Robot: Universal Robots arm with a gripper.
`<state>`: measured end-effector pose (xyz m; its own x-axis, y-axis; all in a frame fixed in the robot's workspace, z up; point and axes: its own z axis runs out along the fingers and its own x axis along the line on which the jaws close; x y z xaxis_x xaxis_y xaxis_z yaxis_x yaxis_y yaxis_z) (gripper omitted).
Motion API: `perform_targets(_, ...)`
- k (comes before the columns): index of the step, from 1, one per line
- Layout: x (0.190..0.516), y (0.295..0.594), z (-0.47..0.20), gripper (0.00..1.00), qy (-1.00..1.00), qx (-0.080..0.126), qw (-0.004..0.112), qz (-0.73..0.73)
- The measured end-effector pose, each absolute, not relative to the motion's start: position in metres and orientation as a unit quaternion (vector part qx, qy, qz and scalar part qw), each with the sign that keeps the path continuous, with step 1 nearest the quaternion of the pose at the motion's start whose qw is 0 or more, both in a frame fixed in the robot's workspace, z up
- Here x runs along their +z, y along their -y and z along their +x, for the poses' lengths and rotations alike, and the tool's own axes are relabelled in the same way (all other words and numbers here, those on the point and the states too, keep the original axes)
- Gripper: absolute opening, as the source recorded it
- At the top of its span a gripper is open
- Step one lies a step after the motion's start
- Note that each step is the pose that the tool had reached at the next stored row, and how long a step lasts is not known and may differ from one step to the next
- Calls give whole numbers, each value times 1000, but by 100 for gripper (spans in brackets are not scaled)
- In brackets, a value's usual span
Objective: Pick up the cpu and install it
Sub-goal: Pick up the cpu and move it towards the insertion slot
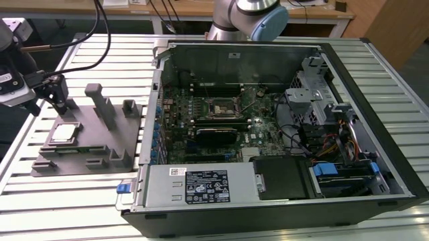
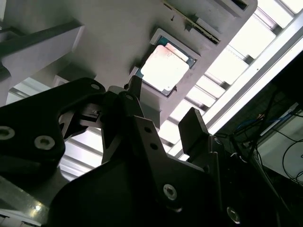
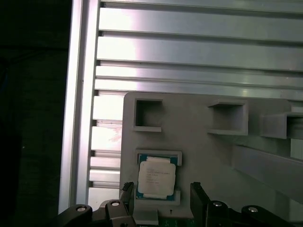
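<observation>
Status: end effector is part open, fingers about halfway apart and holding nothing. It hovers over the grey holder on the slatted desk, at the exterior view's left. The cpu sits flat in a shallow pocket on the holder, metal lid up, not yet lifted. In both wrist views the fingers stand one to each side of the chip and above it, with no contact that I can see. The computer case lies open, well apart on the exterior view's right, with the board's socket near the middle. The socket looks empty, but it's too small to be sure. Handling, my read: the chip is light, rigid and thin, so there's little to grab. The smooth lid and narrow edges mean it could slip or tilt in the grip. The underside contacts and socket pins are likely fragile, so keep off the top and bottom faces. Best hold is two opposite side edges, square on, centred, modest force. The pocket's raised lips cover two sides. The other two look free, and the fingers line up with those.
</observation>
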<state>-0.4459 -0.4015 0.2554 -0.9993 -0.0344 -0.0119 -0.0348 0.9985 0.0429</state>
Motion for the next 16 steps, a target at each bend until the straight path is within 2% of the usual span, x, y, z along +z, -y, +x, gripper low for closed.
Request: perform_targets(16,250,402,-446,59,-1000,22,6,-17)
